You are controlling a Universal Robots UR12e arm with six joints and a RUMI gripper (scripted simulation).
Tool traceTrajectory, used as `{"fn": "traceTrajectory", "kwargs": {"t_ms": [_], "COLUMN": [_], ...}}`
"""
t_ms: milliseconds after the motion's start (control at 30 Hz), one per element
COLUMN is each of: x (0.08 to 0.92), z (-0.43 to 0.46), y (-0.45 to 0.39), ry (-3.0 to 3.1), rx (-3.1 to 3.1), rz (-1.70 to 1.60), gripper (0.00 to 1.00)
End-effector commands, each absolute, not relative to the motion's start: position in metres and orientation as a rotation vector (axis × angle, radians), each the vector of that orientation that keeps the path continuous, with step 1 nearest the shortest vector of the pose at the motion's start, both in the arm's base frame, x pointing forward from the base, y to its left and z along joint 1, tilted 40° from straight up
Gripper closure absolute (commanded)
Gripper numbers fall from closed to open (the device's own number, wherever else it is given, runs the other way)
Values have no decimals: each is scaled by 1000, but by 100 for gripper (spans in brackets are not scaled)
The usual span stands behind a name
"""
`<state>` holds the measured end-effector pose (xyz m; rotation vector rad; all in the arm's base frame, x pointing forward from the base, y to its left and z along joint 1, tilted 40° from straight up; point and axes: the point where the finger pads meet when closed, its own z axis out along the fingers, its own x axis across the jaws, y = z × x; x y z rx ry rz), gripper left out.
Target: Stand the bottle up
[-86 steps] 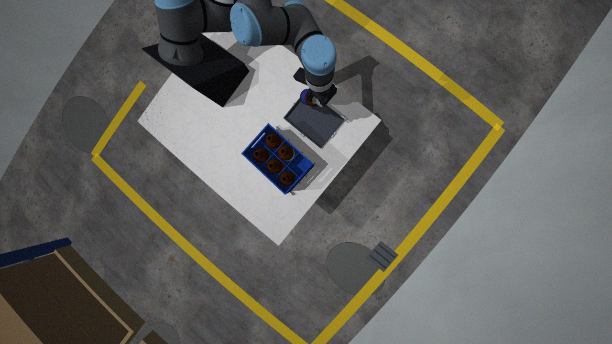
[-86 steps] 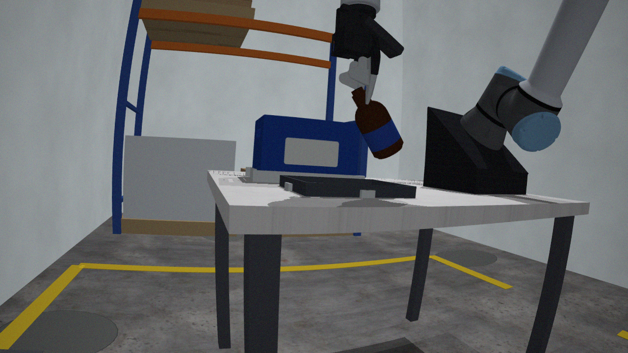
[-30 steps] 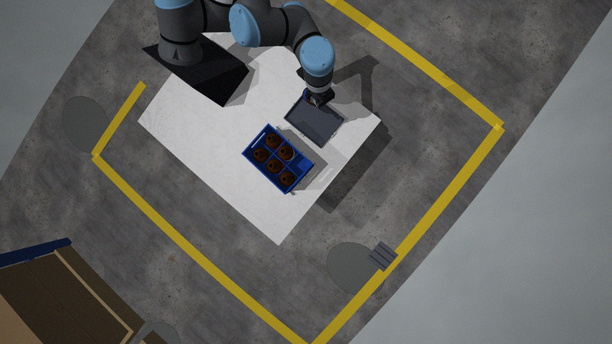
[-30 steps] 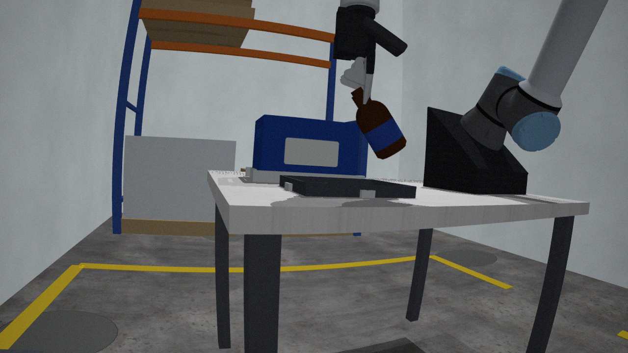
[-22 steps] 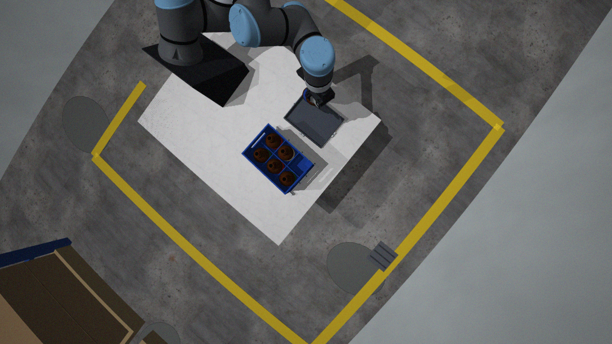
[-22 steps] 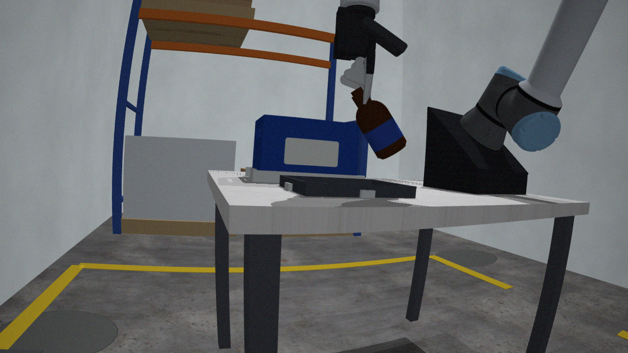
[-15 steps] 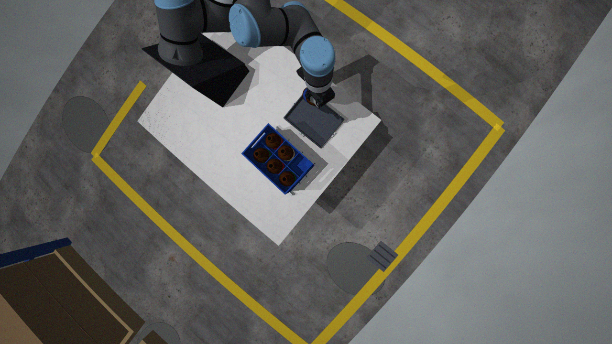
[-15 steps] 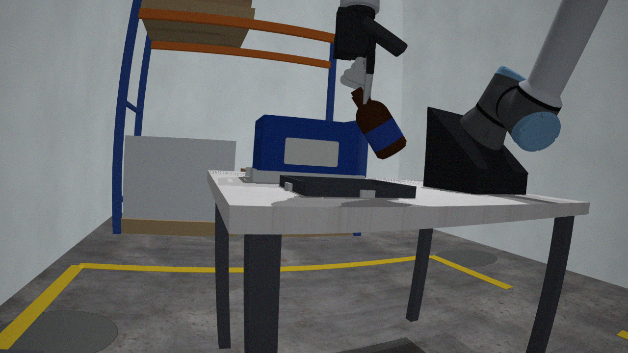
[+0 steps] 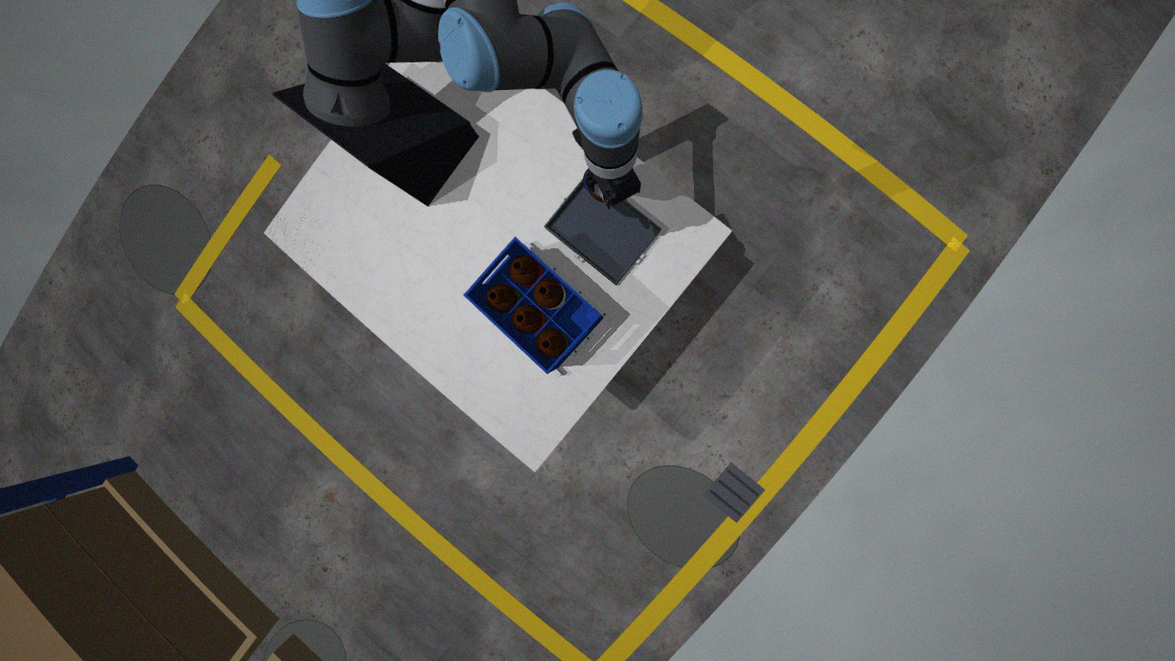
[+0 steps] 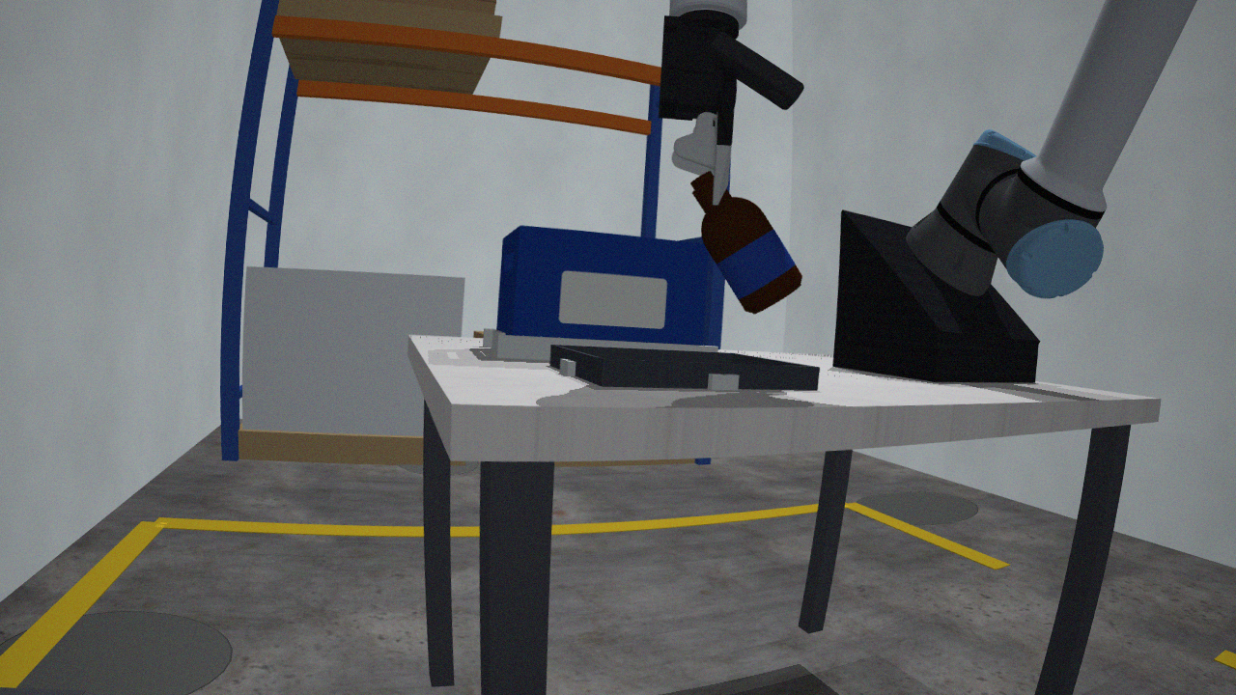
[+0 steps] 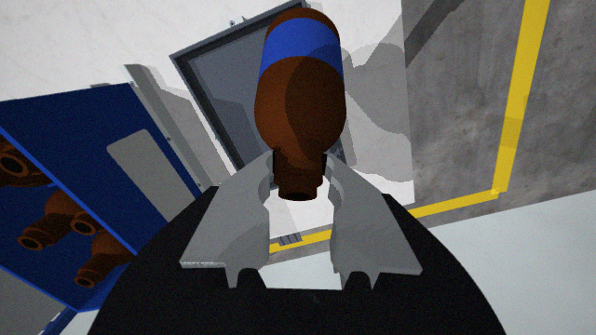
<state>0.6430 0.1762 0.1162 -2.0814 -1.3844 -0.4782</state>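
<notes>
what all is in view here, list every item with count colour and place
held bottle: 1, brown with blue label, hanging tilted by its neck above the tray
crate: 1, blue, six cells, on the table beside the tray
bottles in crate: 5, brown, upright, one corner cell free
tray: 1, dark grey, on the table near its edge, nothing lying in it
table: 1, white top, dark legs
shelf rack: 1, blue posts, orange bars, by the wall
floor tape: yellow lines around the table
arm: 1, grey with light blue caps, on a black base
tool: 1, grey fingers, shut on the bottle's neck
</notes>
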Motion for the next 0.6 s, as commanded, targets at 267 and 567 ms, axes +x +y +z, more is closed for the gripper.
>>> {"fn": "traceTrajectory", "kwargs": {"t_ms": [267, 567], "x": [643, 643], "z": [115, 116], "y": [175, 175], "ry": [-1222, -1217], "rx": [-2165, -2168], "rz": [-418, -416], "gripper": [100, 100]}}
